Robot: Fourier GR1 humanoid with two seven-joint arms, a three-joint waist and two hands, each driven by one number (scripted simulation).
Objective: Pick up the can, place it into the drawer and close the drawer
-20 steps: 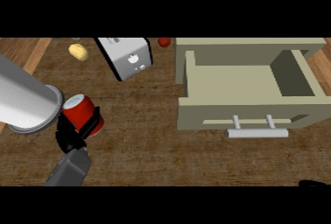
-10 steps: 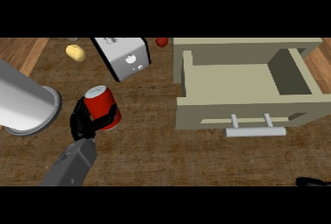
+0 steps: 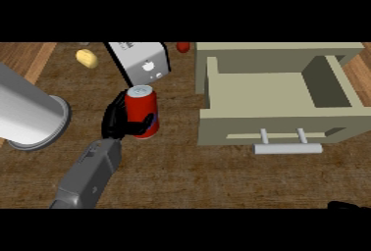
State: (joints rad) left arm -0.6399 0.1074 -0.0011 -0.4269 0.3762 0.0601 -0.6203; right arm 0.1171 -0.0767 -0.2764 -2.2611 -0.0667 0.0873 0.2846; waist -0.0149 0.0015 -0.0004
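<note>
1. The red can (image 3: 142,112) is held nearly upright, its long axis running up and down in the head view, with the silver top end toward the far edge and tilted slightly away

2. There is one can, one open drawer (image 3: 279,100), one white toaster-like appliance (image 3: 142,61), one large grey cylinder (image 3: 27,116), one yellowish round item (image 3: 87,58) and one small red item (image 3: 182,46), all but the lifted can on the wooden table (image 3: 188,171)

3. The left hand (image 3: 116,119) is clasped round the can: black fingers (image 3: 142,122) wrap across its lower front, while the rest of the hand sits against the can's left side

4. The can is between the grey cylinder on its left and the drawer on its right, just in front of the appliance and apart from the drawer's front panel

5. The drawer stands pulled open, its pale inside bare, with one pale bar handle (image 3: 287,148) on its front face

6. The right hand (image 3: 348,206) shows only as a dark sliver at the lower right edge of the view; whether it is released or clenched cannot be told
</note>
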